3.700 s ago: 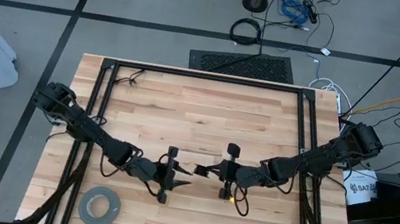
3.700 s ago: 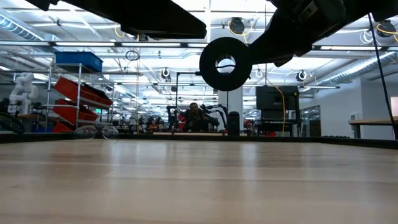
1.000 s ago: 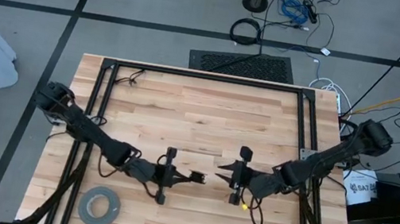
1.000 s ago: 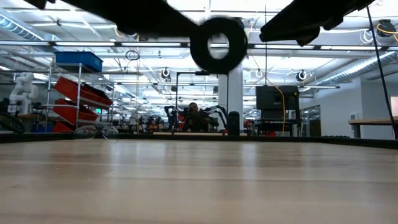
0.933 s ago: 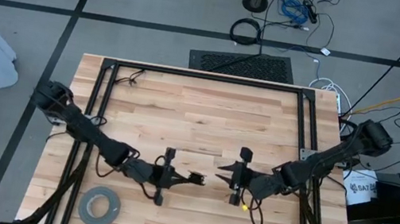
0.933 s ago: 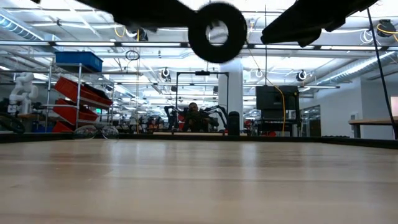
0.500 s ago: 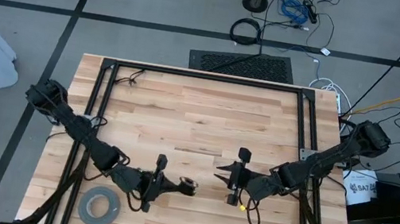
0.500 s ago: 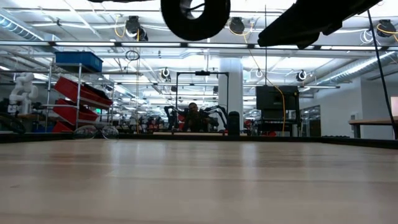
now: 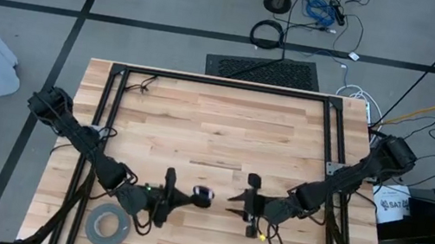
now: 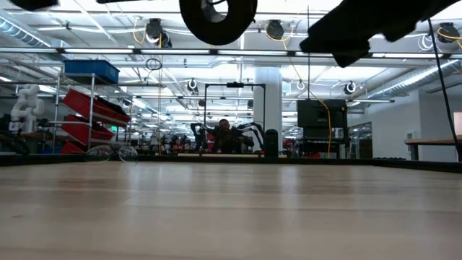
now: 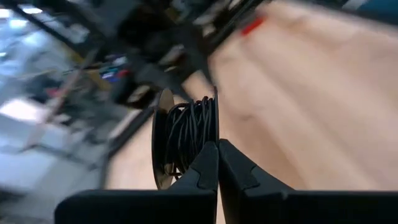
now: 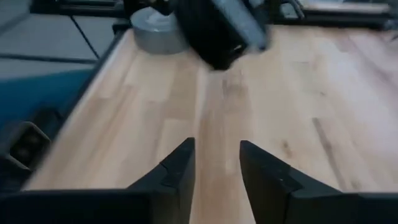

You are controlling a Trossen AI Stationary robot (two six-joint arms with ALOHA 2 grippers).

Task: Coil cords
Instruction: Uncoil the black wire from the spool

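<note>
Above the wooden table [image 9: 216, 131], we are seeing the left gripper [image 11: 217, 163] pinching the black disc [image 11: 183, 137] wound with thin wire aloft, while the right gripper [image 12: 216, 163] is hovering nearby, fingers apart and empty.

Bright overhead ceiling lights [image 10: 155, 30], even; both wrist views motion-blurred; soft shadows.

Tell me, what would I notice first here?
Probably the little black spool wound with thin dark wire, pinched in the left claw near the table's front middle, held up off the wooden table. Facing it is the right claw, open and empty. A grey tape roll lies front left.
</note>
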